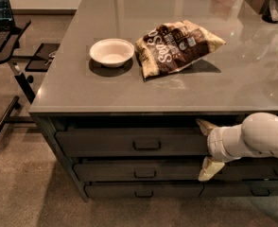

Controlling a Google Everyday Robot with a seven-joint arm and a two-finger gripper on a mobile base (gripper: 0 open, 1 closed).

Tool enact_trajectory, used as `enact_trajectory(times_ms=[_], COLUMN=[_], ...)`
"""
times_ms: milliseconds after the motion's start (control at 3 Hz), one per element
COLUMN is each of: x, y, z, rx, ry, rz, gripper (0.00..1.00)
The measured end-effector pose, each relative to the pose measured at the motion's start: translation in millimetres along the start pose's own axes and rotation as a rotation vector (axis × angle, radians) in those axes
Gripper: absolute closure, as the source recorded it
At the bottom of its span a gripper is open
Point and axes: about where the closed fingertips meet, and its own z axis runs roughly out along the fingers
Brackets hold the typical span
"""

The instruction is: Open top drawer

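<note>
The grey table (82, 93) fills most of the view, its smooth top reflecting the room light. Below its front edge sit stacked dark grey drawer fronts. The top drawer (106, 143) is the tallest and widest of them. It lies directly under the table top, with a dark gap showing above its upper edge. Two shallower drawers (110, 170) lie beneath it. The white robot arm (262, 136) enters from the right at drawer height. On the table top, a brown and cream snack bag (177, 46) lies flat near the middle. A white bowl (111, 52) stands upright just to the left of it, apart from the bag. The hand (203, 149) is at the right end of the top drawer front. Its fingers are spread apart, one at the upper edge of the front and one below it, in front of the second drawer. Whether they press on the front cannot be told. The small metal loop pull (146, 144) at the drawer's centre is well to the left of the hand, untouched.
</note>
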Motion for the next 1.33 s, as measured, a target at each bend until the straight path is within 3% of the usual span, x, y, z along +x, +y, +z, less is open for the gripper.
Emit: enact_trajectory(times_ms=[333, 667, 1000, 1333], x=[-1, -3, -21, -1], y=[0, -5, -30, -27], z=[0, 3, 18, 28], rx=[-0.001, 0.012, 0.044, 0.025], ry=[0.0, -0.056, -0.22, -0.19], rz=[0.0, 0.009, 0.044, 0.087], gripper=[0.0, 0.0, 0.0, 0.0])
